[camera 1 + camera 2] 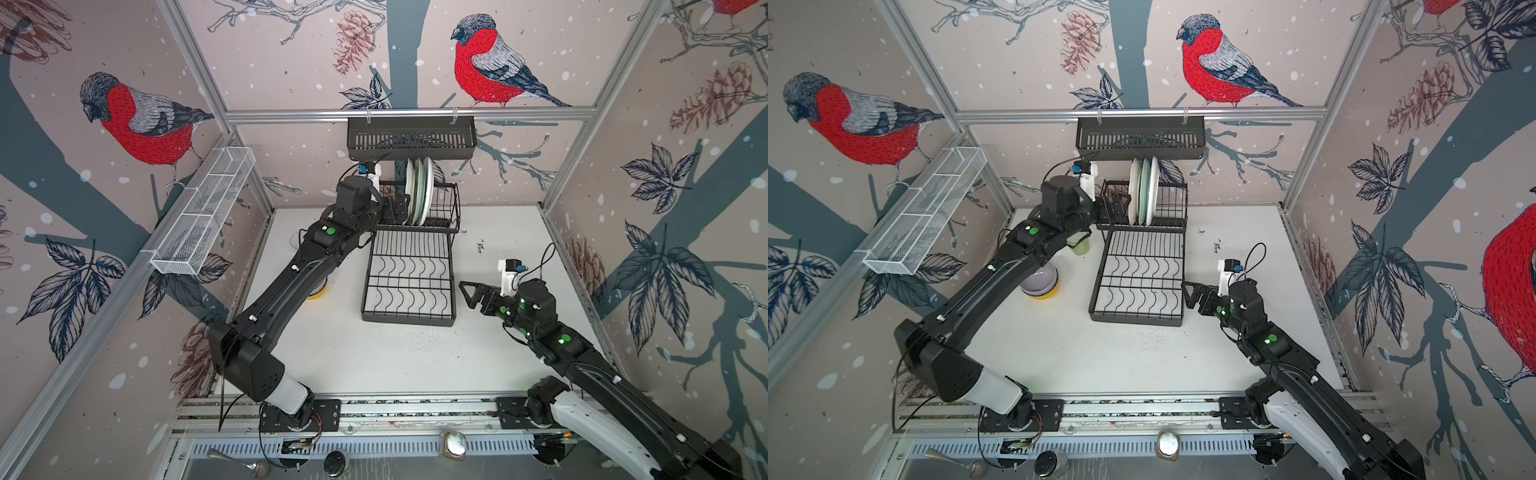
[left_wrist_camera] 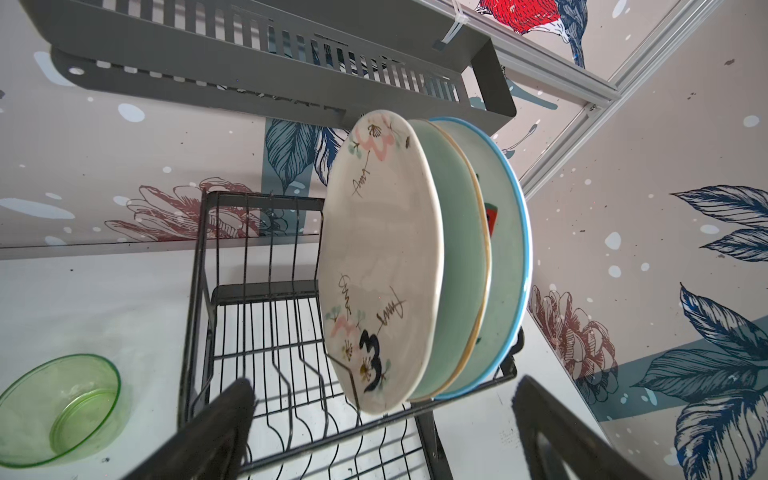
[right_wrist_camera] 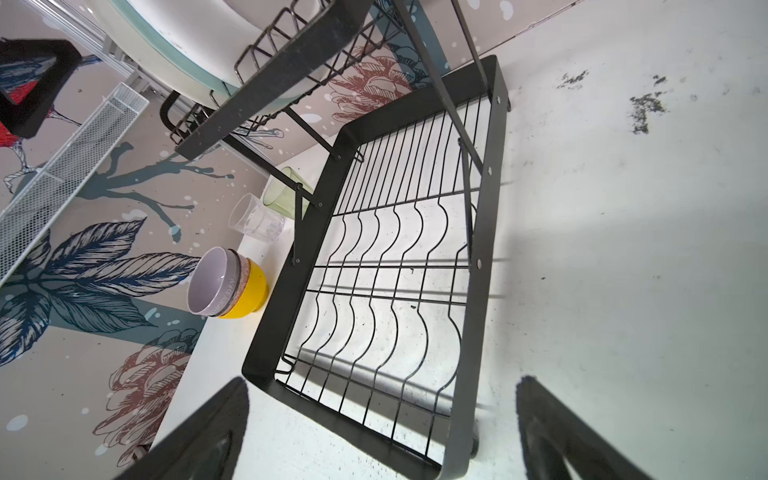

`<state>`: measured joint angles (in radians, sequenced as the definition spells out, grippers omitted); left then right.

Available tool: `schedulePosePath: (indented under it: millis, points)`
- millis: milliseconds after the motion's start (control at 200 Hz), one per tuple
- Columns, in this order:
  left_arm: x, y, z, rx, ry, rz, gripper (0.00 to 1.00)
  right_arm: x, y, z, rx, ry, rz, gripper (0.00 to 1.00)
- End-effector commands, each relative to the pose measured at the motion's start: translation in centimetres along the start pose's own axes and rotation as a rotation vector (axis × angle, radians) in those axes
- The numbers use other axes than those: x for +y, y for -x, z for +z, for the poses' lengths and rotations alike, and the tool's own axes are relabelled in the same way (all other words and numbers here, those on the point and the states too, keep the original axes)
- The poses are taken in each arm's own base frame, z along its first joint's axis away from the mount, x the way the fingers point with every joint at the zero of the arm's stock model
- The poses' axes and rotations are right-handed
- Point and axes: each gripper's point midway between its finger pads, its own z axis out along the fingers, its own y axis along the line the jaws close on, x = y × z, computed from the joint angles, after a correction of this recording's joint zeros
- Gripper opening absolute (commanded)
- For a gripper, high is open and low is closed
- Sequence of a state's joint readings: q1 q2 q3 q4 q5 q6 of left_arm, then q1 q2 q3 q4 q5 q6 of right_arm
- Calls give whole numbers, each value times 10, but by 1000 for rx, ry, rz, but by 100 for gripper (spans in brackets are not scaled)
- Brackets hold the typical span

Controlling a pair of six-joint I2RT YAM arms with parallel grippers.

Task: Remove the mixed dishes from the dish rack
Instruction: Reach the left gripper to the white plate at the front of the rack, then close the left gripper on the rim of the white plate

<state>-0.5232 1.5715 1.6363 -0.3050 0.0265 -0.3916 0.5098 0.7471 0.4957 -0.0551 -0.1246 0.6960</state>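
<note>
Left gripper (image 2: 384, 384) found spread apart facing three plates (image 2: 378, 257) stood in the dish rack (image 1: 409, 321); right gripper (image 3: 383, 383) found spread, empty, beside it.

Black arms (image 1: 282, 291), white links (image 1: 286, 392), green dots (image 1: 331, 230)

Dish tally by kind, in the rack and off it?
Plates: 3, cream floral plate, mint plate, blue-rimmed plate, upright in the dish rack
Bowls: 3, lilac bowl, pink-patterned bowl, yellow bowl, nested, off the rack
Glasses: 2, green glass, clear glass, off the rack
Total: 8
</note>
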Motion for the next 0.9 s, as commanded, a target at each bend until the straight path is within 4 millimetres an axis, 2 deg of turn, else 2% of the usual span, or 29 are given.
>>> schedulePosePath:
  millis: [0,180,395,495,775,895]
  points:
    - [-8,9,9,-21,-26,26,97,-2,4,1,-13,-17,-32,100]
    - [-5,16,22,-46,-4,35,93,-5,5,4,-14,-32,-26,100]
    - [-4,15,35,-42,0,42,75,-10,5,7,10,-57,-27,99]
    - [-5,11,42,-24,-8,47,75,-14,5,7,14,-78,-25,100]
    - [-4,6,59,-4,-14,60,62,-24,6,8,10,-99,-2,100]
    - [-6,3,67,29,-20,76,61,-26,6,8,13,-100,0,98]
